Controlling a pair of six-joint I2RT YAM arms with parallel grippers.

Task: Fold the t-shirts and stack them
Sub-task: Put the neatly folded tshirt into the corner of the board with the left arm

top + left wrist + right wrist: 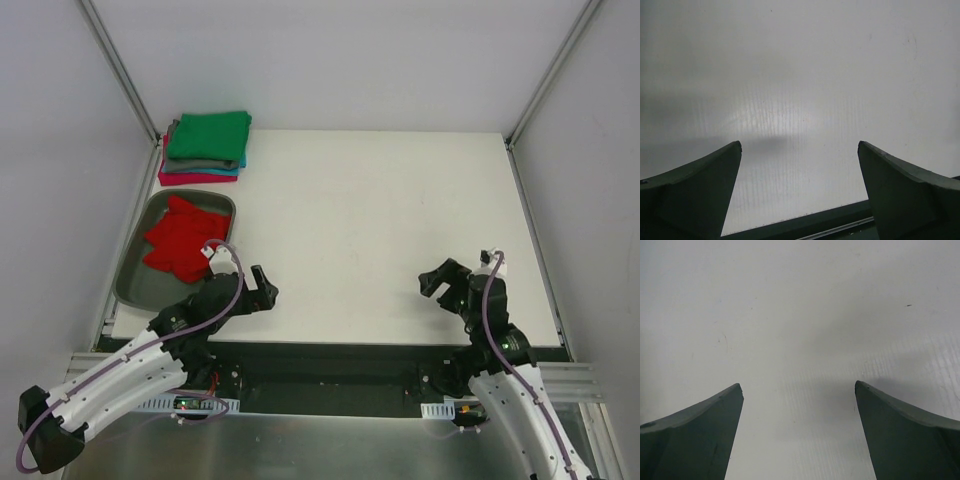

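A crumpled red t-shirt (182, 239) lies in the grey metal tray (136, 280) at the left. Behind it is a stack of folded t-shirts: bright green (209, 135) on top, then grey (178, 163), teal (232, 168) and pink-magenta (196, 179) edges below. My left gripper (262, 287) is open and empty over the white table near the front edge, right of the tray. In the left wrist view the left gripper (799, 146) has its jaws wide apart over bare table. My right gripper (436, 280) is open and empty at the front right; in its wrist view the right gripper (798, 386) also has nothing between its jaws.
The white table top (370, 220) stretches between the two arms. Metal frame posts (125, 70) stand at the back corners. Grey walls close in the left, right and back sides. The dark front edge of the table (815, 222) shows just under the left gripper.
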